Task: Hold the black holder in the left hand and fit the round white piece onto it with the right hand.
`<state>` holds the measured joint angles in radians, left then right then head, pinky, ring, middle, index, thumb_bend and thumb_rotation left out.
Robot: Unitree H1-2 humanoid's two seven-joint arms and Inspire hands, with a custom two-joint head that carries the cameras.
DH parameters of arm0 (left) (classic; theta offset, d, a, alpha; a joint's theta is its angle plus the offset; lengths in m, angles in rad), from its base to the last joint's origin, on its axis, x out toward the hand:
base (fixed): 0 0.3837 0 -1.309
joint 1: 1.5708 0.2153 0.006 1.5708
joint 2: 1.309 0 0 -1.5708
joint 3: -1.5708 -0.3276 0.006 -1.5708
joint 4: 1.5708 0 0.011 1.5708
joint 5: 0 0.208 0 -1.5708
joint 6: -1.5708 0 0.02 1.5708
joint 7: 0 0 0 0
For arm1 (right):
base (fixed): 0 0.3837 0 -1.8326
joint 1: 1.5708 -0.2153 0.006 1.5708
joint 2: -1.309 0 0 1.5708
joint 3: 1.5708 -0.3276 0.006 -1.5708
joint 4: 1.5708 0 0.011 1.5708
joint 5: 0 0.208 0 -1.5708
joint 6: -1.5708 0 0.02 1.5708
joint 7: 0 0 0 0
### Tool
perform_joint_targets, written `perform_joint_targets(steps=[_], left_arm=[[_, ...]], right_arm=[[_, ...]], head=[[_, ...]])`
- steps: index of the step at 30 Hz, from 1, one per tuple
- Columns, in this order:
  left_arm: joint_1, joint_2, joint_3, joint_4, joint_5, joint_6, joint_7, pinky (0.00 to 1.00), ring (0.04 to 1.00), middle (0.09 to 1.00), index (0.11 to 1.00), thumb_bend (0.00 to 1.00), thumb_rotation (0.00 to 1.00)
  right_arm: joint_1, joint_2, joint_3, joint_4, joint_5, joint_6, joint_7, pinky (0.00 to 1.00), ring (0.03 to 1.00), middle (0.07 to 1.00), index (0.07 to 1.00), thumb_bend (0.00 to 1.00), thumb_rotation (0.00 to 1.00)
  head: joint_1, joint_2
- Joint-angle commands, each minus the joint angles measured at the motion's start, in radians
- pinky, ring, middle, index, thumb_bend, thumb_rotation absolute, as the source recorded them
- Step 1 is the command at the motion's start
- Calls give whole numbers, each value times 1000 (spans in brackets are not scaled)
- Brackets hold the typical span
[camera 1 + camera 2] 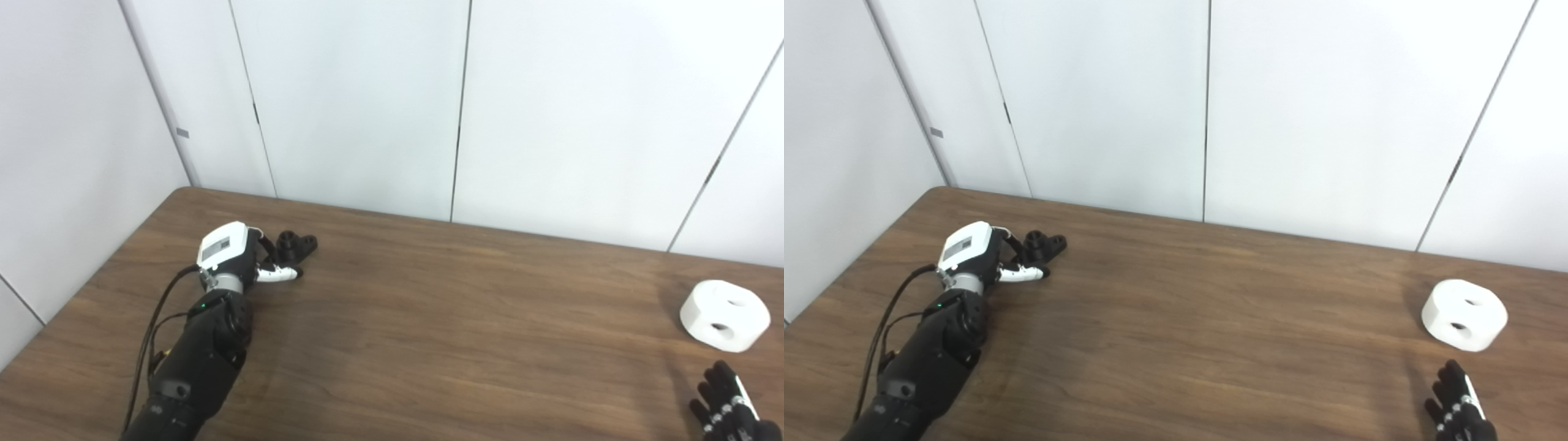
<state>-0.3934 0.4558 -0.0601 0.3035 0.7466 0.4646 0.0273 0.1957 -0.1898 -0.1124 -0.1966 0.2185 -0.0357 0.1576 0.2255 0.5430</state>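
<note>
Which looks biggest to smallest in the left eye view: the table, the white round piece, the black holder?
1. Table, by far the largest.
2. Round white piece.
3. Black holder, smallest as seen; the left hand hides part of it and it lies farther back, so its true size against the white piece is unsure.

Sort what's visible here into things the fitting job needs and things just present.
Needed: small black plastic holder at the left hand; round white plastic piece with two holes; right hand, apart from it.

Just present: brown wooden table; white wall panels.
</note>
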Motion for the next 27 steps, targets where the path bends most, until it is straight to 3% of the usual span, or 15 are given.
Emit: perform_joint_targets(steps=[1, 5, 6, 7, 9, 14, 27], left_arm=[[-39, 26, 4, -12, 4, 2, 22, 963, 943, 863, 607, 841, 277], [-38, 17, 18, 1, -31, -30, 51, 944, 917, 830, 572, 820, 197], [-39, 15, 21, 6, -42, -40, 61, 934, 912, 820, 532, 675, 136], [-39, 11, 27, 12, -56, -47, 70, 929, 908, 815, 511, 601, 105], [-37, 7, 33, 16, -75, -53, 84, 887, 886, 778, 491, 540, 73], [-27, 4, 33, 27, -87, -54, 110, 747, 874, 754, 484, 520, 55], [-21, 20, -3, 46, -87, -70, 123, 812, 858, 750, 488, 518, 51]], right_arm=[[19, -5, 1, -14, -6, 18, -2, 1000, 1000, 998, 979, 664, 1000], [18, -6, 1, -12, -9, 20, -1, 1000, 1000, 999, 981, 675, 1000], [18, -6, 1, -11, -11, 20, -2, 1000, 1000, 998, 980, 679, 1000], [18, -6, 1, -11, -13, 19, -2, 1000, 1000, 998, 980, 681, 1000], [19, -5, 1, -12, -18, 17, -3, 1000, 1000, 997, 978, 680, 1000], [18, -2, -1, -13, -7, 13, 0, 1000, 1000, 994, 979, 676, 1000], [18, 1, -1, -15, -1, 9, 1, 1000, 1000, 993, 980, 681, 1000]], head=[[0, 0], [-1, 1], [-1, 1], [-6, 2], [-10, 3], [-11, 3], [-17, 6]])
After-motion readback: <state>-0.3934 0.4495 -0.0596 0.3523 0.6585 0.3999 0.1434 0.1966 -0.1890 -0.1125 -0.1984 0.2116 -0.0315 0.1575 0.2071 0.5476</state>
